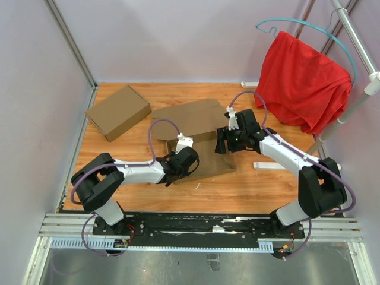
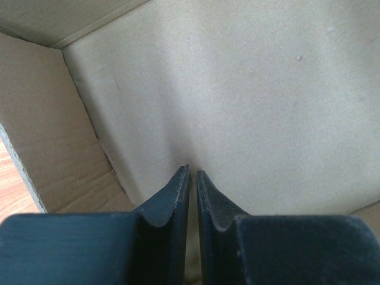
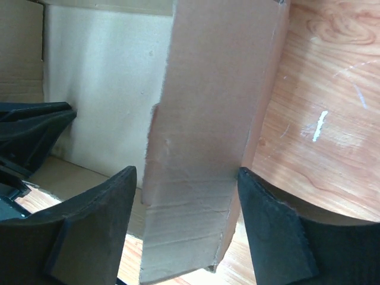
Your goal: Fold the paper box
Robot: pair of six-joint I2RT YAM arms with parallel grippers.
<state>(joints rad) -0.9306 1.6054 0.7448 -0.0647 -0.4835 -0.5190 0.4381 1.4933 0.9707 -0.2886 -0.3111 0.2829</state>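
Brown paper box flap (image 3: pixel 196 148) stands untouched inside the spread right pincer (image 3: pixel 185 176); the closed, empty left pincer (image 2: pixel 192 172) faces its floor.

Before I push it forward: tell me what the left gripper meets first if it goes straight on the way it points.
The left gripper would meet the paper box first: its pale inner panel lies just ahead of the tips, though depth is unclear.

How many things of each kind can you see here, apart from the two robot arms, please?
Cardboard boxes: 2, the closed cardboard box and the unfolded paper box
Red cloth: 1
Teal hanger: 1
Metal rack: 1
Total: 5
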